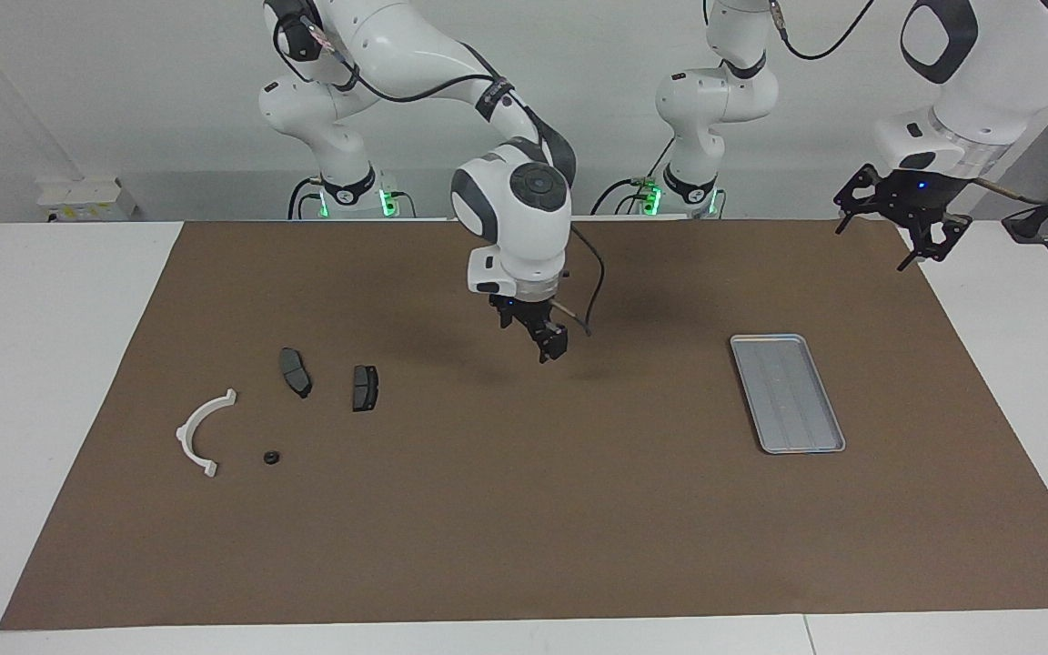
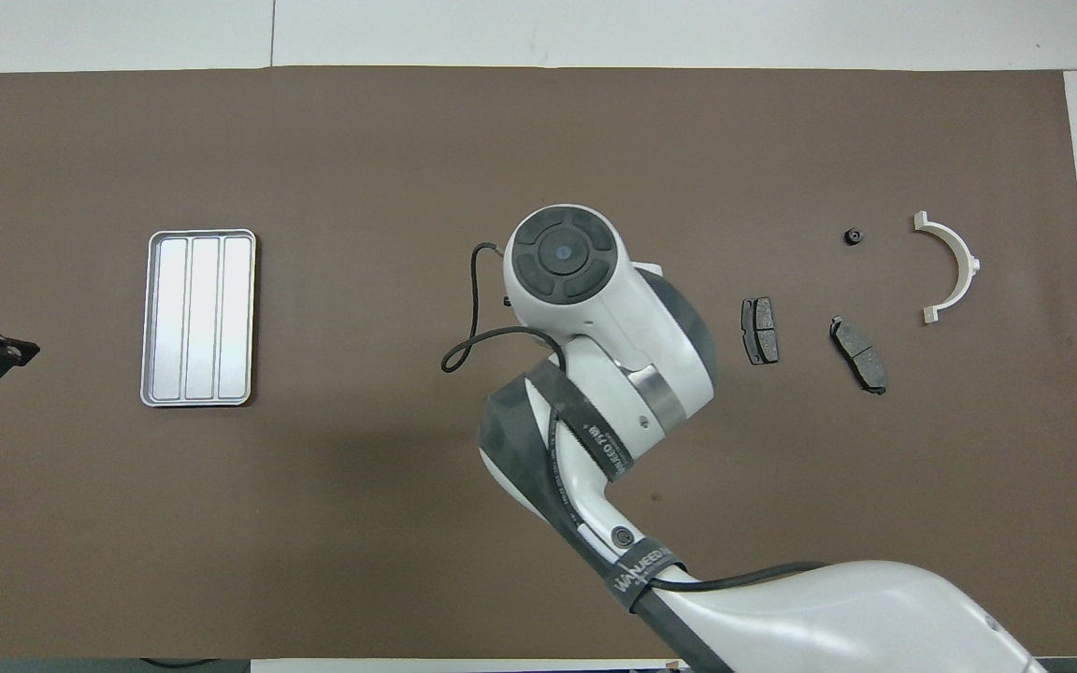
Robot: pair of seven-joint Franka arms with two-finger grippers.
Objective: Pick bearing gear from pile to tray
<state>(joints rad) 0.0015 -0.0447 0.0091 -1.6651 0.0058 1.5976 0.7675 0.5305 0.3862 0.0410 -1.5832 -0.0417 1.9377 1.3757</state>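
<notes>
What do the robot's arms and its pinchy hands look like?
Both arms are glossy white with dark grey joints and round caps. Thin black cables run along them, and a black band with white lettering wraps the right arm. The right gripper and left gripper are small black two-finger claws. Green lights glow at the bases.
</notes>
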